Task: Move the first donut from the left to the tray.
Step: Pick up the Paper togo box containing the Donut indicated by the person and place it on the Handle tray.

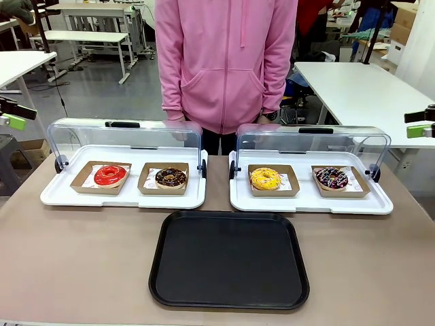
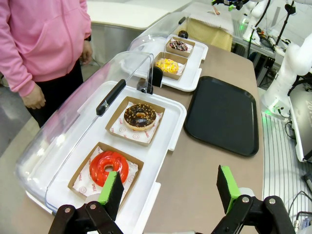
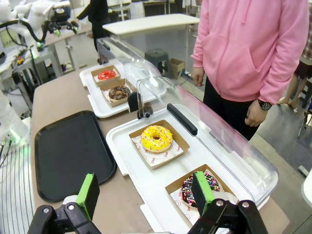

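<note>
The first donut from the left, a glossy red-glazed ring point(image 1: 110, 175) in a brown cardboard holder, sits in the left white tray under its raised clear lid. In the left wrist view the red donut point(image 2: 108, 167) lies just beyond my left gripper point(image 2: 169, 187), which is open and holds nothing. The black tray point(image 1: 229, 260) lies flat and bare at the table's front middle. My right gripper point(image 3: 145, 191) is open above the right white tray, and the red donut point(image 3: 107, 74) is far off. From the front, both grippers point(image 1: 19, 115) point(image 1: 416, 124) hang at the picture's edges.
A chocolate donut point(image 1: 170, 178) sits beside the red one. The right white tray point(image 1: 311, 204) holds a yellow donut point(image 1: 265, 178) and a sprinkled dark donut point(image 1: 332, 178). Both clear lids stand open. A person in a pink hoodie point(image 1: 224, 61) stands at the far side.
</note>
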`<state>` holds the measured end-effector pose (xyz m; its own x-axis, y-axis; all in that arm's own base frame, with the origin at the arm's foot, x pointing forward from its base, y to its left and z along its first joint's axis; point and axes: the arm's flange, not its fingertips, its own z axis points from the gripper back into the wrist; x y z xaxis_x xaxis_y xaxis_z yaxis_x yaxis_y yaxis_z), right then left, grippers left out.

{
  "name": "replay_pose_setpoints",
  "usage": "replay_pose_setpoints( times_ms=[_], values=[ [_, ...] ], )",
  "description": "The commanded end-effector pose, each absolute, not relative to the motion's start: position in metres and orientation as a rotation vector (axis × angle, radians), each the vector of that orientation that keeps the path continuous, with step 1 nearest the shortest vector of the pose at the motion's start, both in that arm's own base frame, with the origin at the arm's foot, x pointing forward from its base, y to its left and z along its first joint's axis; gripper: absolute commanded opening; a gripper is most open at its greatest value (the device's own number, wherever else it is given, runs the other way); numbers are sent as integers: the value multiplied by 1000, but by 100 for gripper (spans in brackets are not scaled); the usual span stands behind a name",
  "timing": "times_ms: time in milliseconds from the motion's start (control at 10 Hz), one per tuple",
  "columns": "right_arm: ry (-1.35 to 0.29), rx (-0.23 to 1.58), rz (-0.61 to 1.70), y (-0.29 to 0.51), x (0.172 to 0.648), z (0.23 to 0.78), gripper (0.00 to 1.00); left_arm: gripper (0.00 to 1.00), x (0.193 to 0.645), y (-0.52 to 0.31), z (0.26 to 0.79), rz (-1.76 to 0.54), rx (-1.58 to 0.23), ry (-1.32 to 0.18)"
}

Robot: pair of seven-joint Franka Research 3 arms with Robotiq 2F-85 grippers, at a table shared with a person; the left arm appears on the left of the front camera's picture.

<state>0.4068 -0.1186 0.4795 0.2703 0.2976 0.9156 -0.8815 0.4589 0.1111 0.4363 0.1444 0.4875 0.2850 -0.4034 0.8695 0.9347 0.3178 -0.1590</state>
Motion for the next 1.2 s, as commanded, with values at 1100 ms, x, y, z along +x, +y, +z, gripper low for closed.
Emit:
replay_pose_setpoints(
  times_ms=[1100],
  values=[
    [-1024, 727, 899, -118, 410, 480, 100, 100, 436, 144, 488, -1038, -789, -844]
  ],
)
